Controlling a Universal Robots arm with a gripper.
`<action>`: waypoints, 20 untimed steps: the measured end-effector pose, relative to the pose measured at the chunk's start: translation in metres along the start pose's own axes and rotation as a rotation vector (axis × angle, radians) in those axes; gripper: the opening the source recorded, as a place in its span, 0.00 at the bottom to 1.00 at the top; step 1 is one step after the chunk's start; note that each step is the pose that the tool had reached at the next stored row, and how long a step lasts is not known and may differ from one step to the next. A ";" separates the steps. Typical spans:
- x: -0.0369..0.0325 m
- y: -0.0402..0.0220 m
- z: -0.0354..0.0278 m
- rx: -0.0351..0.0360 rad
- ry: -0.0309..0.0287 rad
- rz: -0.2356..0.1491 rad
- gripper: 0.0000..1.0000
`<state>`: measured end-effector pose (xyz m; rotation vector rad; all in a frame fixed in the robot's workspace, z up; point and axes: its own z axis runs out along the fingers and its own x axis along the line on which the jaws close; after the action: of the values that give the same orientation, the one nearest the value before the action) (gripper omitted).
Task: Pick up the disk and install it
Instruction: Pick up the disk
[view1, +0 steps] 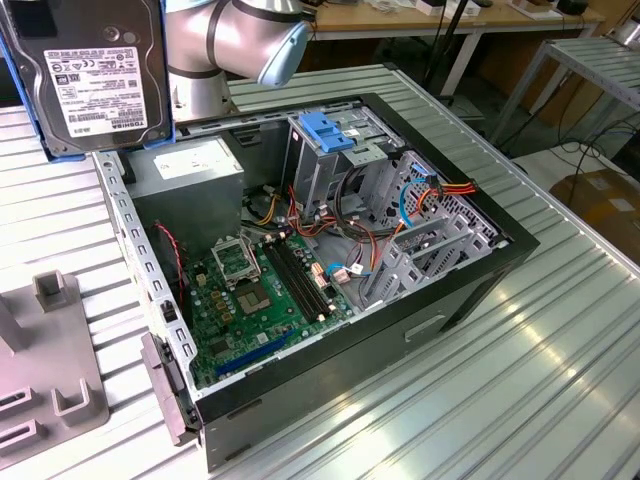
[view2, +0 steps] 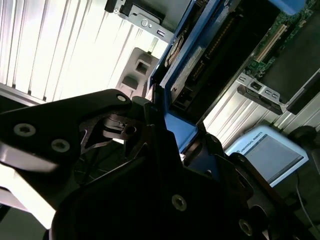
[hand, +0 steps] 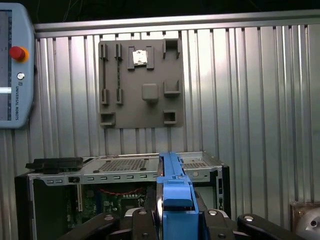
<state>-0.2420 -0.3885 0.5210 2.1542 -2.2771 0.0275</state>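
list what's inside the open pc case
A green motherboard, a grey power supply, a drive cage with a blue bracket, and cables. The cage and supply cover whatever lies beneath them.

This was a robotics lab or workshop. A ribbed aluminium counter (view1: 520, 380) carried an opened computer case (view1: 450, 310), its board and cabling bare, with a robot arm (view1: 215, 45) rising just behind it. A teach pendant (hand: 15, 65) and a grey fixture plate (hand: 141, 82) lay on the counter. Beyond stood wooden tables (view1: 420, 15), a cardboard box (view1: 605, 200) and loose floor cables (view1: 600, 150).
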 end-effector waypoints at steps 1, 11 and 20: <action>0.0001 -0.0024 0.0001 0.0000 0.0000 0.000 0.37; 0.0005 -0.0188 0.0004 0.0000 0.0000 0.000 0.37; 0.0018 -0.0321 0.0008 0.0000 0.0000 0.000 0.37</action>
<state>-0.2101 -0.3921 0.5204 2.1541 -2.2771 0.0276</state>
